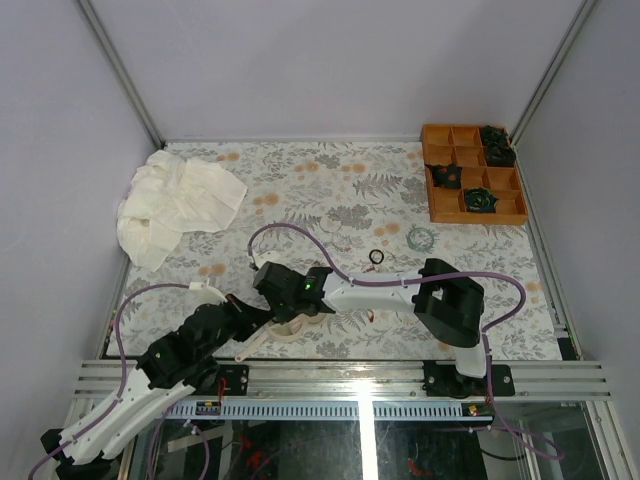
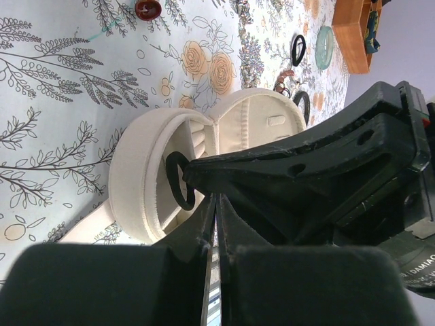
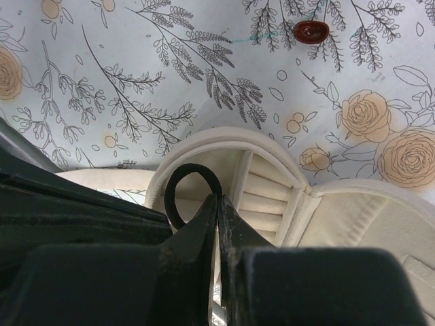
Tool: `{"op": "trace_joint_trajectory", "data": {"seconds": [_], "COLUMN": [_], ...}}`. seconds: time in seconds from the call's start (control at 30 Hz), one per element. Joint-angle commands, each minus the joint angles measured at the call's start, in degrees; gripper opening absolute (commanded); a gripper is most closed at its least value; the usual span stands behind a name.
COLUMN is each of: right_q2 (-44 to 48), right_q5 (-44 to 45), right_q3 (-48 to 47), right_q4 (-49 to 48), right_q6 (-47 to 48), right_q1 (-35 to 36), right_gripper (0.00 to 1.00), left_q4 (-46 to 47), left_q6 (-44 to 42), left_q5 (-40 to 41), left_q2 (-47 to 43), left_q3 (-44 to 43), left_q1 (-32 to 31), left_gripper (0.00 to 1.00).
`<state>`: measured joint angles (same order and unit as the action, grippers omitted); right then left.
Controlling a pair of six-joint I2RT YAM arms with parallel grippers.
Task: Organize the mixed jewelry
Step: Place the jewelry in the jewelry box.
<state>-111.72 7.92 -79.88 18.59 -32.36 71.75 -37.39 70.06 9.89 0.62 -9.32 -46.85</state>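
My right gripper (image 3: 217, 198) is shut on a small black ring (image 3: 178, 187), held just above the left compartment of an open cream round jewelry case (image 3: 268, 146). The case's ribbed ring slots (image 3: 268, 193) lie to the right of the ring. In the left wrist view the same black ring (image 2: 175, 180) hangs inside the case (image 2: 136, 176). My left gripper (image 2: 216, 198) is shut beside the case, nothing visible between its tips. Loose on the table are another black ring (image 1: 376, 257), a pale-teal bracelet (image 1: 420, 238) and a reddish-brown bit (image 3: 310, 30).
An orange compartment tray (image 1: 440, 205) with dark pieces stands at the back right corner. A crumpled white cloth (image 1: 175, 205) lies at the back left. The case's lid (image 3: 380, 217) lies open to the right. Grey walls enclose the floral table.
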Motion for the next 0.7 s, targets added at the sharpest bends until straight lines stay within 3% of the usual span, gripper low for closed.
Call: {"op": "trace_joint_trajectory", "data": {"seconds": [0.0,0.23,0.4,0.67], "right_q2": [0.27,0.34,0.21,1.77], "right_q5": [1.68,4.48,4.94,6.15], "right_q3": [-2.62,-3.0,-4.05,-5.08], "right_q4": [1.52,3.36,3.91,4.85], "right_q6": [0.72,1.41,1.98,2.61], "right_q1": [0.83,1.72,2.12,2.61], "right_gripper": [0.04,0.08,0.21,0.28], "left_q4": [-0.49,-0.55,-0.52,-0.54], "left_q6": [0.25,0.33,0.32,0.34], "left_q5": [0.68,0.77,0.74,1.03], "left_q2": [-0.98,-0.91,-0.82,0.46], "left_q3": [-1.09,-1.13,-1.05,-1.05], "left_q1": [-0.15,-0.09,-0.09,-0.1], "left_gripper": [0.0,0.0,0.0,0.0]}}
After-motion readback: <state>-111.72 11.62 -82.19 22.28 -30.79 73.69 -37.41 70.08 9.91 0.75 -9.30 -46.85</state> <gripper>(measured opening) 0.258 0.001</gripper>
